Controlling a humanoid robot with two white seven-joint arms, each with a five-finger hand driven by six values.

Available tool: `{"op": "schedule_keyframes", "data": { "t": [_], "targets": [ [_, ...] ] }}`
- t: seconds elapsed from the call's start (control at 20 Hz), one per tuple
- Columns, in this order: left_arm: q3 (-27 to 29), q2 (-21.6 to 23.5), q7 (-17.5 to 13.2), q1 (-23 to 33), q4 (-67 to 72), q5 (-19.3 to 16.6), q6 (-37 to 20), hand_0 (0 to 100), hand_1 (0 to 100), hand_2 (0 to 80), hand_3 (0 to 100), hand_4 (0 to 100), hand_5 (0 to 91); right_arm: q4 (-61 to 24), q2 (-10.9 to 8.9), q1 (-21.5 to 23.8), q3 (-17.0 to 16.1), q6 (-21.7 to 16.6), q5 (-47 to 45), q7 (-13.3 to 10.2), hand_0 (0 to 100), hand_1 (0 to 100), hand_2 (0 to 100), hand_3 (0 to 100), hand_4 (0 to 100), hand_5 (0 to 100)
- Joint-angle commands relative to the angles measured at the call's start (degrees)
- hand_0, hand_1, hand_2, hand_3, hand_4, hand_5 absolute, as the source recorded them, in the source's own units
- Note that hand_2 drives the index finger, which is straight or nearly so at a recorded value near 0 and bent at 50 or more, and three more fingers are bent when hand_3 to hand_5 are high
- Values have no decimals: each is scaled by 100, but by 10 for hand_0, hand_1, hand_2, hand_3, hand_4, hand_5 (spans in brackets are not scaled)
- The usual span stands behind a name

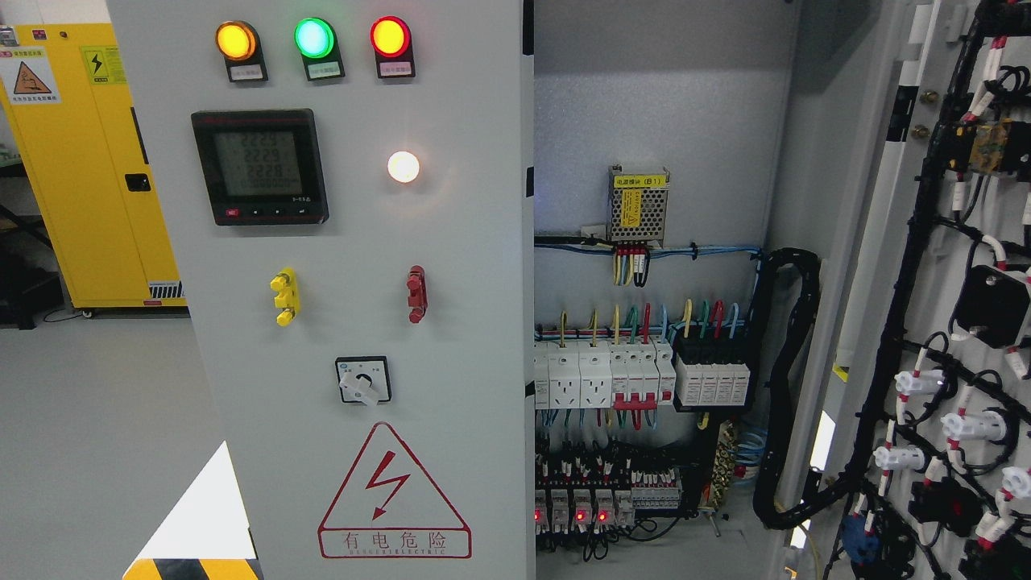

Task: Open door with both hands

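A grey electrical cabinet fills the head view. Its left door (451, 242) stands closed and carries four lit lamps, a digital meter (260, 167), a yellow handle (283, 296), a red handle (416, 294), a rotary switch (363, 381) and a red hazard triangle. The right door (910, 266) is swung wide open, its wired inner face turned toward me at the right edge. Between them the cabinet interior (644, 121) shows breakers (636, 374) and coloured wiring. Neither of my hands nor arms shows anywhere.
A yellow storage cabinet (89, 169) stands on the grey floor at the far left. A thick black cable bundle (793, 387) loops from the interior to the open door. A black-and-yellow striped marking sits at the bottom left.
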Motion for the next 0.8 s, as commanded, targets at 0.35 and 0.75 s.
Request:
{"op": "schedule_keyframes", "data": {
  "t": [0.35,0.75],
  "targets": [
    [387,41,1081,13,986,-78,195,0,0,0,0,0,0,-3240,-221,1090,106,-7,-2,-197,216,0,0,0,0,0],
    [272,41,1116,13,968,-991,-6,0,0,0,0,0,0,-5782,-353,1996,702,-25,-37,-188,217,0,0,0,0,0]
  ]
}}
